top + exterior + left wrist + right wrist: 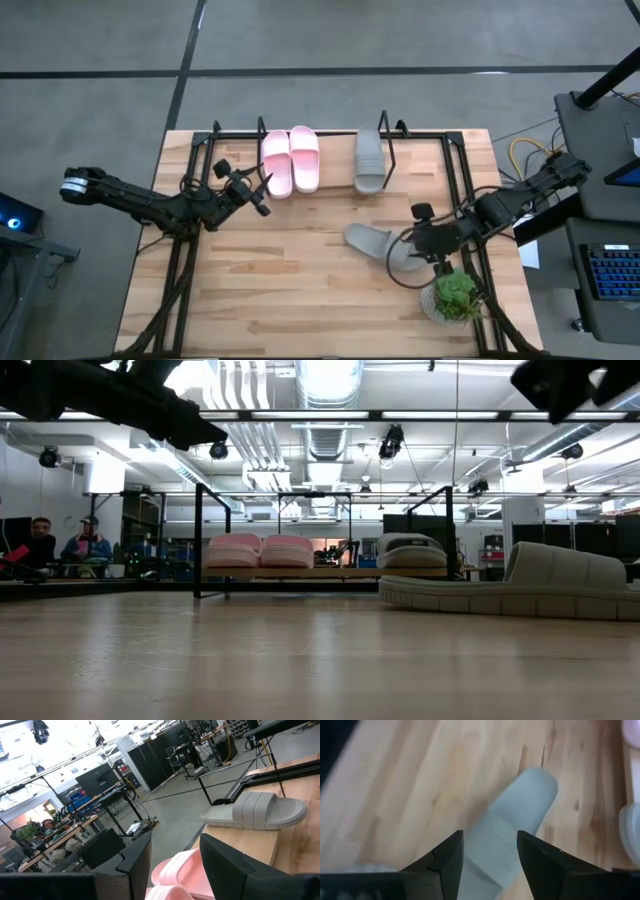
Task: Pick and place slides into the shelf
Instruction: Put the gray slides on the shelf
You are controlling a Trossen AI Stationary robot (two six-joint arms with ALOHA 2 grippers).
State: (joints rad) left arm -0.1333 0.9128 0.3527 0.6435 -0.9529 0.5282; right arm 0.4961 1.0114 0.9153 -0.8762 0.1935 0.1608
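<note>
Two pale pink slides (291, 160) and one grey slide (369, 160) lie side by side on the shelf (214, 136) at the table's far edge, soles on its wooden board (330, 572). A second grey slide (381, 246) lies sole-down on the table, right of centre. My right gripper (410, 247) hovers open above this slide's near-right end; in the right wrist view the slide (512, 825) shows between and beyond the fingers. My left gripper (264, 187) is open, raised just in front of the pink slides (176, 870).
A small green potted plant (455, 294) stands close to the right arm, near the table's near-right corner. Black frame bars (466, 190) run along both table sides. Bare wood (280, 290) spreads across the near-centre. People sit at desks (60, 545) in the room beyond.
</note>
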